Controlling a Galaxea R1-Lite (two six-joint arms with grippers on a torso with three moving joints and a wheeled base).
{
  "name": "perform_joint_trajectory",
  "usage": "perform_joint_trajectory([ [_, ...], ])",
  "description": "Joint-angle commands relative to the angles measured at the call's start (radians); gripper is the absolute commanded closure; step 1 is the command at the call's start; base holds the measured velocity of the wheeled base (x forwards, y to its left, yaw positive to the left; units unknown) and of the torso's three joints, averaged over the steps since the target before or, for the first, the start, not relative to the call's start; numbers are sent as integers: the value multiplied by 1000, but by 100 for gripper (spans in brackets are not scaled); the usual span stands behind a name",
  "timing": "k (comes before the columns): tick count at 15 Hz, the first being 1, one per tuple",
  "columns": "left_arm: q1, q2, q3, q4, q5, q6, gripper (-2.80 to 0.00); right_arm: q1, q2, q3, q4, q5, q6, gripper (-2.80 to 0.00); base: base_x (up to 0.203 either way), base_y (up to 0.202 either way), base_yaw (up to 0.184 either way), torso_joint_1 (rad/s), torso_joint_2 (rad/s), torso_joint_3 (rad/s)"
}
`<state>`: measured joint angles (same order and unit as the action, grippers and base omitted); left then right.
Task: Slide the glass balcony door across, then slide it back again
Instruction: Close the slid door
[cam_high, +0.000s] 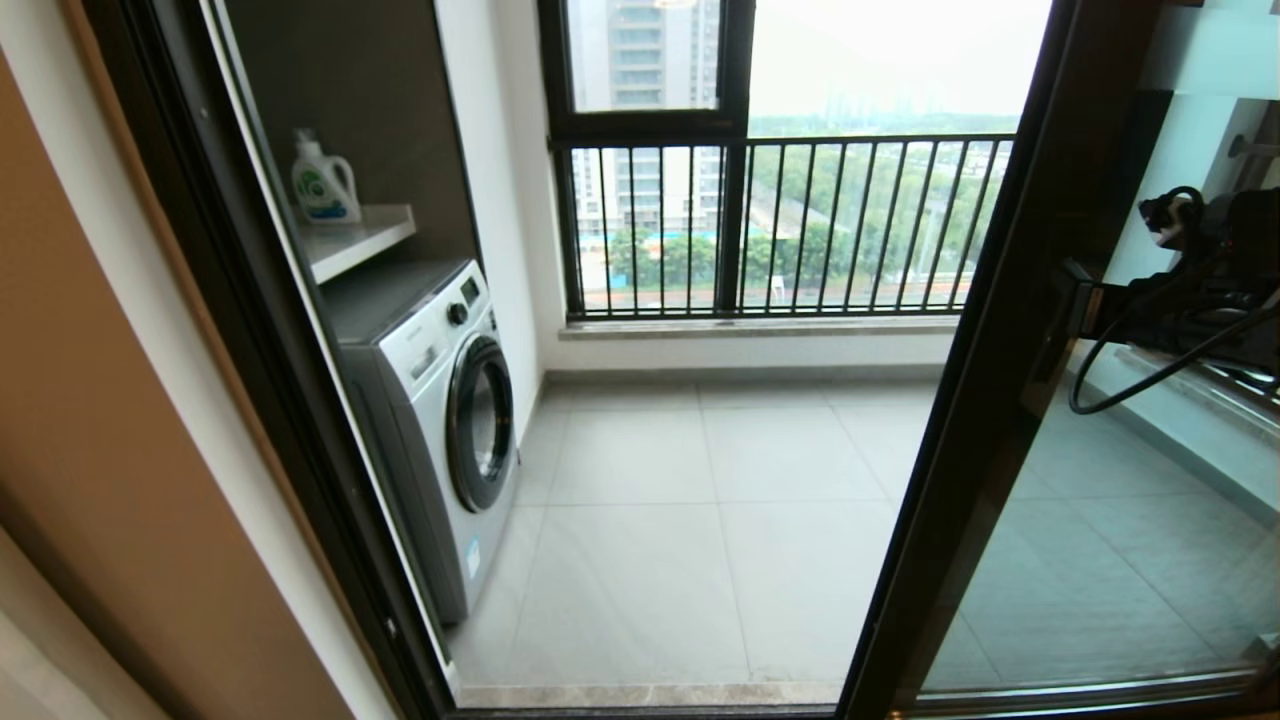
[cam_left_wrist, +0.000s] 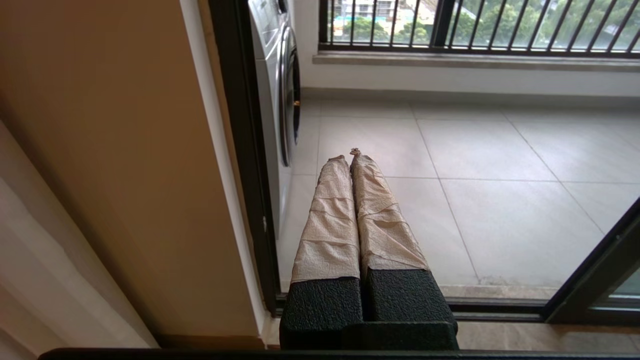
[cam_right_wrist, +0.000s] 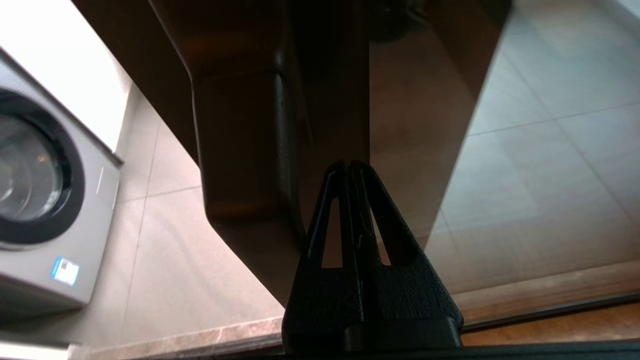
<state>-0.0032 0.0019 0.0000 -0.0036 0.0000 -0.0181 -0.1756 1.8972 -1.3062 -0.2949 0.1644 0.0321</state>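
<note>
The glass balcony door (cam_high: 1000, 330) stands slid over to the right, its dark brown frame edge slanting through the head view and its glass (cam_high: 1100, 560) beyond it. The doorway to its left is open. My right arm (cam_high: 1200, 270) reaches to that frame edge at mid height. In the right wrist view my right gripper (cam_right_wrist: 350, 164) is shut, tips against the brown frame (cam_right_wrist: 400, 100) next to the dark bar handle (cam_right_wrist: 235, 150), holding nothing. My left gripper (cam_left_wrist: 350, 155), its fingers wrapped in tan tape, is shut and empty, low by the left door jamb (cam_left_wrist: 240, 150).
A white washing machine (cam_high: 440, 400) stands on the left of the balcony under a shelf with a detergent bottle (cam_high: 322, 180). The outer window with black railing bars (cam_high: 780, 230) closes the far side. Grey floor tiles (cam_high: 700, 500) fill the opening; the floor track (cam_left_wrist: 500, 307) runs below.
</note>
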Motion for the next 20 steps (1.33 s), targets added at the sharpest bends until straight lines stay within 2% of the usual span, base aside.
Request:
perform_joint_trajectory([
  [1,0,0,0,1,0,0,0,12,-18,22,-17,-3,0,0,0,0,0,0,0,0],
  [6,0,0,0,-1,0,0,0,69,-27,71,-59,-9,5,0,0,0,0,0,0,0],
  [10,0,0,0,0,0,0,0,179,-20,123,-149,-99,5,0,0,0,0,0,0,0],
  [14,0,0,0,-1,0,0,0,242,-38,128,-155,-163,3,0,0,0,0,0,0,0],
  [20,0,0,0,-1,0,0,0,306,-40,116,-158,-175,-1,0,0,0,0,0,0,0],
])
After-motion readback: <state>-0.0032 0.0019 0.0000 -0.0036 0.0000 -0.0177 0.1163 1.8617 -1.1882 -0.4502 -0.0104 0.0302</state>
